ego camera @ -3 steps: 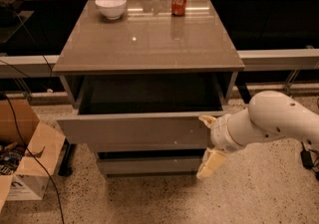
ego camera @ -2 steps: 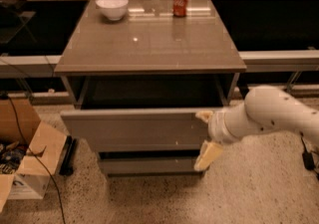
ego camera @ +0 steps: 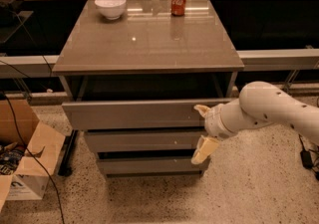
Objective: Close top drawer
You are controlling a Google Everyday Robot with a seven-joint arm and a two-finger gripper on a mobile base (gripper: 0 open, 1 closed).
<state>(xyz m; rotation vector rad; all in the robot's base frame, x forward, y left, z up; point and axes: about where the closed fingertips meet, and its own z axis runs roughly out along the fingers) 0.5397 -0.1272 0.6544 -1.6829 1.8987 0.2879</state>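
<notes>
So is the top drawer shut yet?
Not yet. Done: the gripper, open wide, is at the right end of the top drawer, in front of its front panel. In hand: it looks placed to push, though I cannot confirm contact. Left: the drawer sticks out from under the tabletop, with a dark gap behind its front, so it has to slide all the way in.

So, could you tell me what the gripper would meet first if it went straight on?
Probably the right end of the top drawer; the gripper, jaws open, looks almost against it, though depth is unclear.
</notes>
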